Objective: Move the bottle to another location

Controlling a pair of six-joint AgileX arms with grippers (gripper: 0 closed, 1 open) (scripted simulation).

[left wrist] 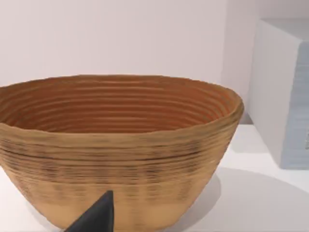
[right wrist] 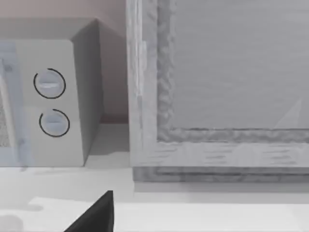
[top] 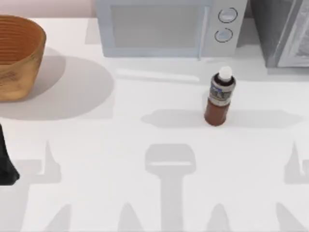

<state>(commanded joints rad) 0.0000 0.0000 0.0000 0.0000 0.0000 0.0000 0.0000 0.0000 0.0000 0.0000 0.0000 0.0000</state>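
nothing legible here tbh, the bottle [top: 220,97] has a grey-blue label band but any print on it is too small to read, and the microwave [top: 169,26] dials carry no readable markings

Bottle [top: 219,98]: small, cylindrical, reddish-brown body; grey-blue label band wrapping around the upper part; dark shoulder; white round cap sitting on top. Standing upright on the white table [top: 145,145], right of centre, just in front of the microwave [top: 169,26]. Nothing is touching it; it is standing well apart from either arm's jaws.
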